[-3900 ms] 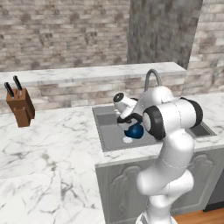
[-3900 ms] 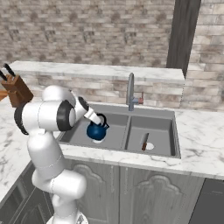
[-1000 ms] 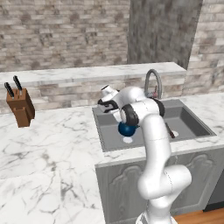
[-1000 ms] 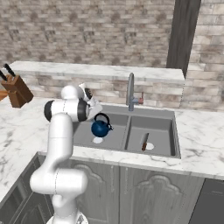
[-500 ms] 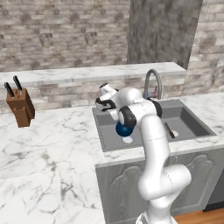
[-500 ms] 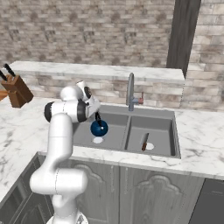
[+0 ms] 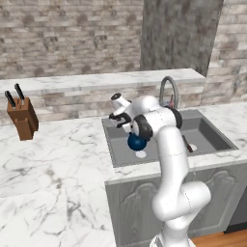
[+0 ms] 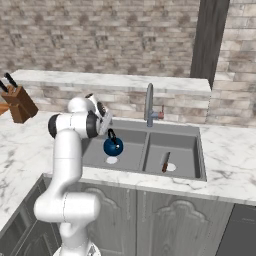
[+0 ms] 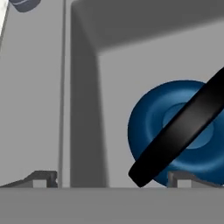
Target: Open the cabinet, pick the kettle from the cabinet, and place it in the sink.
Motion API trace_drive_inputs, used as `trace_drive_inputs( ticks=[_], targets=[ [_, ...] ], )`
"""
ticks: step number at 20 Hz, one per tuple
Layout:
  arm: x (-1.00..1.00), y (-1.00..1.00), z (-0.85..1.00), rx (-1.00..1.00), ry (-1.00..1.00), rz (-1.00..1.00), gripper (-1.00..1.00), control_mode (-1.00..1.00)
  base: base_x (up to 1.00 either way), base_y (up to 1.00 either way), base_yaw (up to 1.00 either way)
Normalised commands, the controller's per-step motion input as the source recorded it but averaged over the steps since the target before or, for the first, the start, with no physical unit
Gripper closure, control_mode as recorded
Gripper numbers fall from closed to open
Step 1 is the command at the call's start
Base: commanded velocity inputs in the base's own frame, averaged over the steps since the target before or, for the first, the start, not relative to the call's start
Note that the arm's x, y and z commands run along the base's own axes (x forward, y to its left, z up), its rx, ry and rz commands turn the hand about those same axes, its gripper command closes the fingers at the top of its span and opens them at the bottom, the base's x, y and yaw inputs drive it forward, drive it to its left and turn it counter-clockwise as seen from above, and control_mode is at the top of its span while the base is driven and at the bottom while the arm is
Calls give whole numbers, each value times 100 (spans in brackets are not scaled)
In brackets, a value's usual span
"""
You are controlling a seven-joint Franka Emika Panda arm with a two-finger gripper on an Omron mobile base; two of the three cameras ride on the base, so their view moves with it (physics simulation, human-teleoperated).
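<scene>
The dark-blue kettle (image 8: 113, 146) with its black loop handle (image 9: 179, 131) sits in the left basin of the grey sink (image 8: 150, 172), near the drain. My gripper (image 8: 105, 121) hovers just above and to the left of it, open, with nothing between its fingers. In the hand view the gripper (image 9: 111, 181) looks down into the basin and the kettle (image 9: 151, 118) lies by the right fingertip (image 9: 183, 178). From the left base view the kettle (image 7: 137, 142) shows under my forearm and the gripper (image 7: 120, 115) stands over the sink (image 7: 112, 144). A grey pillar stands at the back right.
A gooseneck faucet (image 8: 149, 104) rises behind the divider between the basins. A small red-handled utensil (image 8: 165, 161) lies in the right basin. A wooden knife block (image 7: 22, 118) stands on the marble counter (image 7: 53, 169) to the left. A raised marble ledge (image 7: 96, 79) runs along the back.
Since the earliest frames the arm has straightened up and its elbow has swung left. Over the last second the open hand shifts only slightly and the kettle stays in the left basin.
</scene>
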Motion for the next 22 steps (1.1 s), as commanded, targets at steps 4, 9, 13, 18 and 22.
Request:
trace_drive_inputs(
  ticks=[4,9,13,18,22],
  targets=[
    [-2,27,-6,0,-31,0,-100,-100,0,0,0],
    [-18,16,9,10,-4,0,-100,-100,0,0,0],
    [-20,10,22,9,17,1,-100,-100,0,0,0],
    [-19,8,30,3,19,8,-100,-100,0,0,0],
    [-20,7,34,0,18,16,-100,-100,0,0,0]
  ],
)
